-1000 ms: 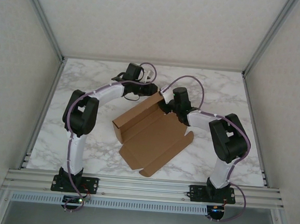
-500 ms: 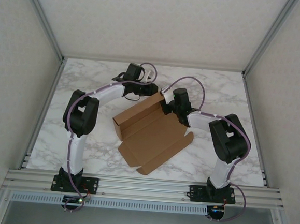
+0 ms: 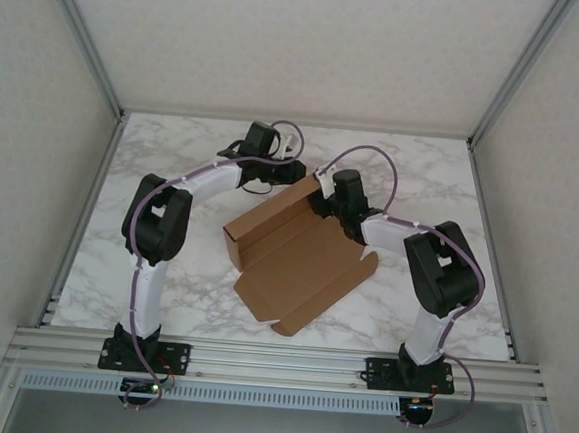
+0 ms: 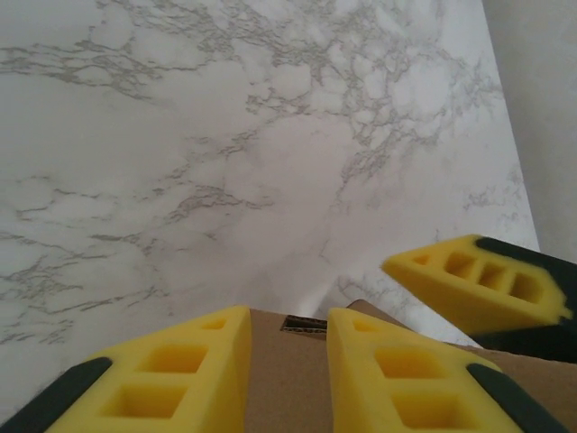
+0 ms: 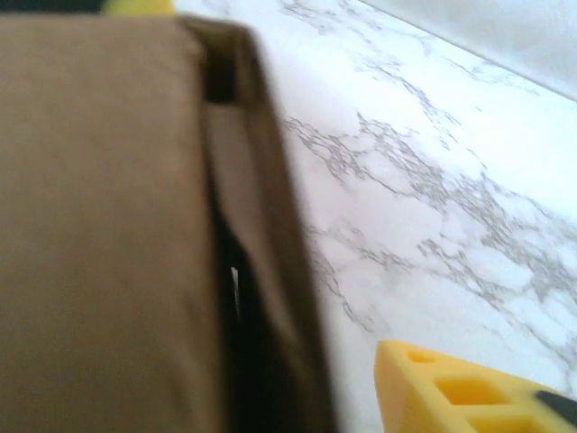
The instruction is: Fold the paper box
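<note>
Holding the paper box by its far corner, out in the middle of the marble table.
My left hand is narrow, its yellow fingers pinched on the raised cardboard wall there. My right hand sits just beside it at the same corner, spread wide, with one finger standing clear of the wall. I see one long wall upright on the far-left side and the remaining panels lying flat toward me.
</note>
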`<state>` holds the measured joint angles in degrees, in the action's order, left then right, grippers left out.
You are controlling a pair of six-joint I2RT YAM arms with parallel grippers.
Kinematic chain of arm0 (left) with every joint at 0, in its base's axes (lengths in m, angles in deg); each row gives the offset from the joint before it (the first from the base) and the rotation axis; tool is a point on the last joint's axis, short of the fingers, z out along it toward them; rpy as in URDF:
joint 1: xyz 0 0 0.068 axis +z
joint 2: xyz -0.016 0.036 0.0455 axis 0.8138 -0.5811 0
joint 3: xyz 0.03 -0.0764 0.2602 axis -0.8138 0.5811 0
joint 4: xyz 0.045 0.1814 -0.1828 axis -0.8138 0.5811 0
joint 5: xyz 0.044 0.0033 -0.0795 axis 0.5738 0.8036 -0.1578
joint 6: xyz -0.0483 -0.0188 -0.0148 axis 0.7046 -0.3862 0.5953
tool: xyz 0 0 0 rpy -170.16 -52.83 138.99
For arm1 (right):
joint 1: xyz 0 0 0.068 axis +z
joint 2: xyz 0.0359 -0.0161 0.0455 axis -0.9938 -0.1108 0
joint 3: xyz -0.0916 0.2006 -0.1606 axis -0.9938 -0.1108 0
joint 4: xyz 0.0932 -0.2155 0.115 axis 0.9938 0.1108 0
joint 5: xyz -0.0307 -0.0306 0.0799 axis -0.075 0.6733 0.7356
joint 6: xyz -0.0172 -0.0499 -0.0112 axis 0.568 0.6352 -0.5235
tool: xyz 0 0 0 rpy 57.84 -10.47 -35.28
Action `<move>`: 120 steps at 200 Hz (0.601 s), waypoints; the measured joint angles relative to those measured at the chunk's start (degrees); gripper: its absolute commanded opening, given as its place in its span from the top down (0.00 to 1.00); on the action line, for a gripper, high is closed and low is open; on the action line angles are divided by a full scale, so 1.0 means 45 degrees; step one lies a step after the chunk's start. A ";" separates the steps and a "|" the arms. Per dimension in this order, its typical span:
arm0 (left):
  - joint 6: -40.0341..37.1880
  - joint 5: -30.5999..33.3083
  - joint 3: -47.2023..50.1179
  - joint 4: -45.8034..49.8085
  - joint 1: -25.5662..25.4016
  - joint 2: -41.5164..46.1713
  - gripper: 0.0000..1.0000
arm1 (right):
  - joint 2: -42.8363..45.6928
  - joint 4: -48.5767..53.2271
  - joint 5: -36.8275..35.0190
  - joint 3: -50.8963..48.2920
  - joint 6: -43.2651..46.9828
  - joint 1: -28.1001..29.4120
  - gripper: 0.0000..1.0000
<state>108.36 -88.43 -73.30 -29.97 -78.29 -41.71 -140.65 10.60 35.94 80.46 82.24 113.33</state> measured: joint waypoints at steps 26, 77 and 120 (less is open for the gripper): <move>-0.0010 0.0685 0.0005 0.0194 0.0384 0.0325 0.71 | 0.0894 -0.0015 0.0053 -0.0631 0.0160 -0.0146 0.39; -0.0340 0.2259 0.0005 0.0398 0.0670 0.1991 0.73 | 0.2710 -0.0087 0.0952 -0.1564 0.0189 -0.0529 0.56; -0.0228 0.2909 0.1214 0.0019 0.0661 0.4051 0.76 | 0.4605 0.0724 0.1889 -0.1695 -0.0389 -0.0651 0.94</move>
<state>107.33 -75.34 -67.84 -29.88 -75.31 -23.48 -119.93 13.86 44.44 72.83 80.49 110.40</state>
